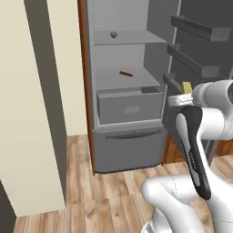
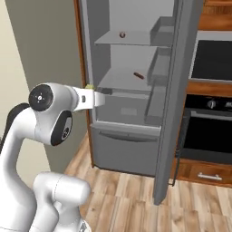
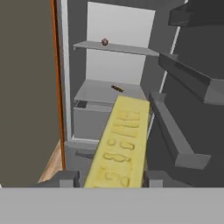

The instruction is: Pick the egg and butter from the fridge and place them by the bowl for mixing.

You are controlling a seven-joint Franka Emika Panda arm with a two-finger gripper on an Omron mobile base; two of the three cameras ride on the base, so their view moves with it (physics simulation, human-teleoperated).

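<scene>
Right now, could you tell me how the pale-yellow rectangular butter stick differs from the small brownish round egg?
The pale-yellow rectangular butter stick is clamped between the gripper fingers outside the grey fridge; the small brownish round egg rests free on the top shelf. The butter is long and flat-sided, the egg a ball. Both are small.

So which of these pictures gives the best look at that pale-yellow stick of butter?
The hand view: the pale-yellow stick of butter lies large between the gripper's fingertips, its embossed top plain. The left base view shows a yellow end at the hand; the right base view, a sliver.
</scene>
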